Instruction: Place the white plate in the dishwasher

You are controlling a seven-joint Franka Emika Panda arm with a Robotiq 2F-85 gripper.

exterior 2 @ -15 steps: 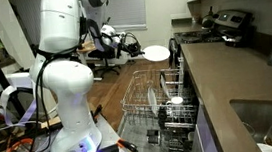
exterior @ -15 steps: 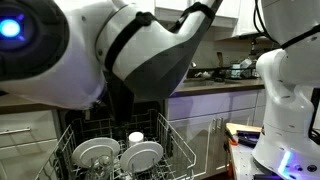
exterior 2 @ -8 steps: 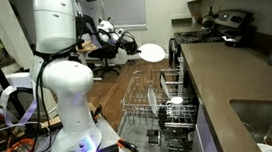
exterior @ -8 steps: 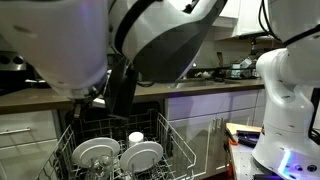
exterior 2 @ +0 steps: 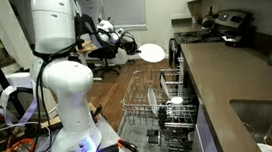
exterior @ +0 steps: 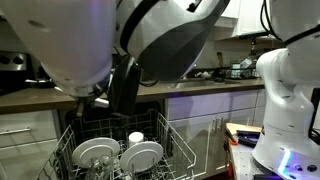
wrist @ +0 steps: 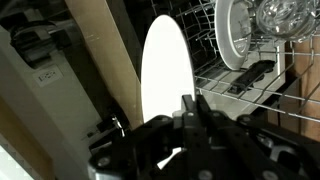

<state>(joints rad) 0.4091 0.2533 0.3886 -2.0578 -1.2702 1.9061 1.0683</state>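
Below, dishes (exterior: 97, 152) and cup (exterior: 136, 137) in dishwasher (exterior: 178, 140).

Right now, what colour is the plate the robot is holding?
Plain white. The plate shows best in the wrist view.

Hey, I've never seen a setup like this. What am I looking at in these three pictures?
The big white machine is a robot arm. Two cameras watch from the room; in an exterior view the arm is so close that it fills the top. The third camera sits on the wrist, looking past the gripper. The gripper is shut on the white plate, held in the air near the open dishwasher. Its pulled-out wire rack already holds other white dishes and a small cup.
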